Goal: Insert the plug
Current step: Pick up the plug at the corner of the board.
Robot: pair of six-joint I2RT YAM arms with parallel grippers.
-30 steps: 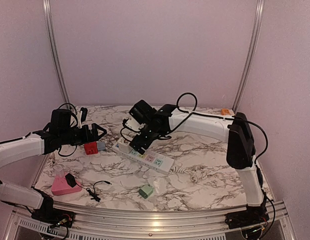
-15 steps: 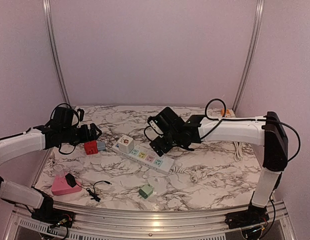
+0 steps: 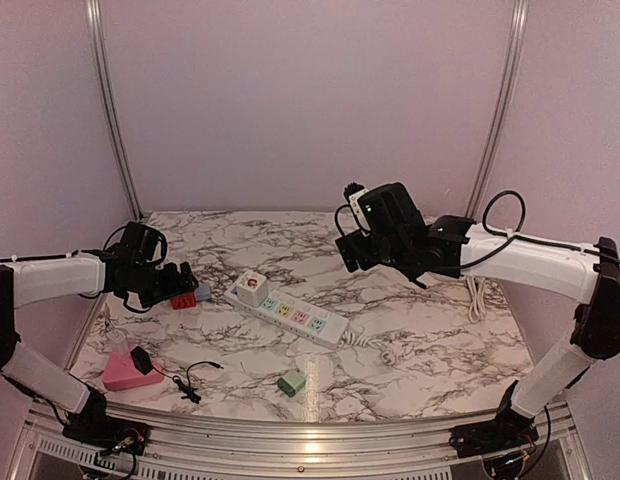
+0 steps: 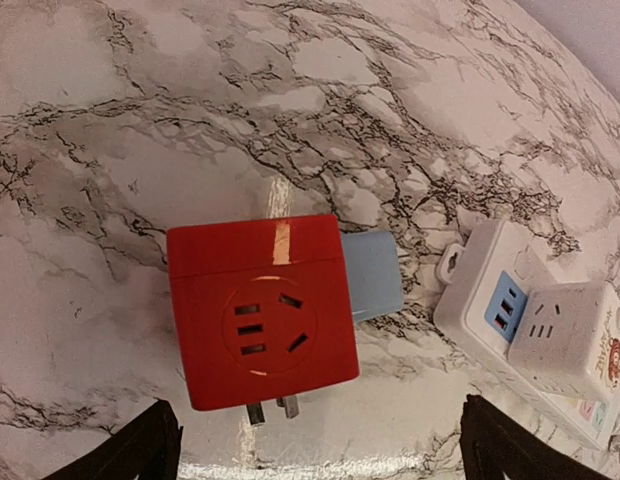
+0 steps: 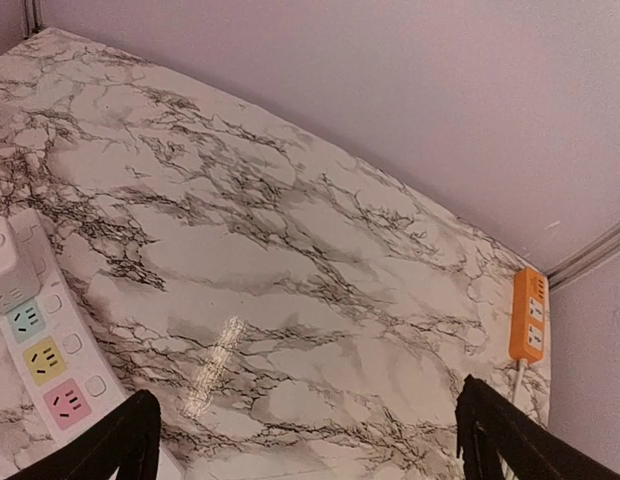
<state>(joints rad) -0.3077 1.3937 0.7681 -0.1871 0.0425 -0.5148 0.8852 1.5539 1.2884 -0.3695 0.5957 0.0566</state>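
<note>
Red plug (image 4: 260,310) lies just ahead of our left end effector (image 4: 318,450), spread wide; right end effector (image 5: 310,435) wide, empty.

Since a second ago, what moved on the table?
The right pincer swung away from the white cube on the power strip, up and to the right, open and empty. The left pincer, open, dipped closer to the red cube. The strip, both cubes and the green plug stayed put.
</note>
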